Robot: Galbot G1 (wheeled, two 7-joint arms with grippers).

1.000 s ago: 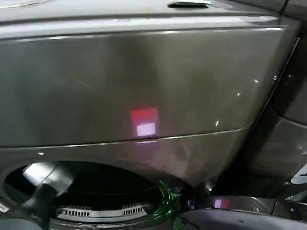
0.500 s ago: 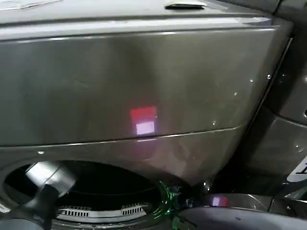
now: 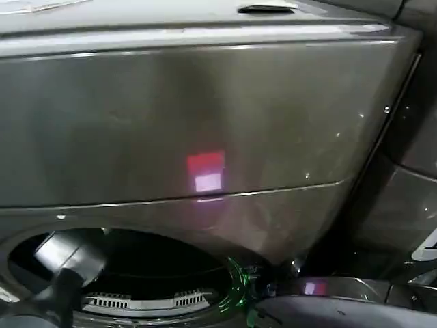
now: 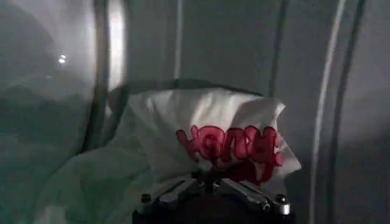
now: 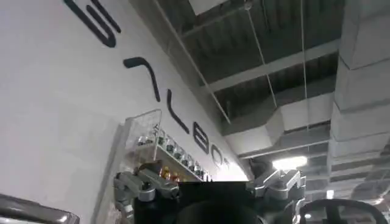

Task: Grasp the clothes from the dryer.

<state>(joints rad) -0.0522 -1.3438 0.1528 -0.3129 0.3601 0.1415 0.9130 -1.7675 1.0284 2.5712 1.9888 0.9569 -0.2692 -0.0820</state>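
We are close up against the dryer [image 3: 205,123], its dark metallic front filling our head view, a red and white reflection glowing on the panel; below, our left arm [image 3: 65,263] reaches down into the round drum hole [image 3: 150,273]; in the left wrist view the left end effector [image 4: 210,182] is deep in the drum, its fingers [image 4: 167,193] closed in on the clothes [image 4: 207,125], a whitish bundle with red lettering lying against the ribbed drum wall [image 4: 55,91]; our right end effector [image 5: 207,189] is parked outside, pointing up at a ceiling and a white wall, fingers spread apart, holding nothing.
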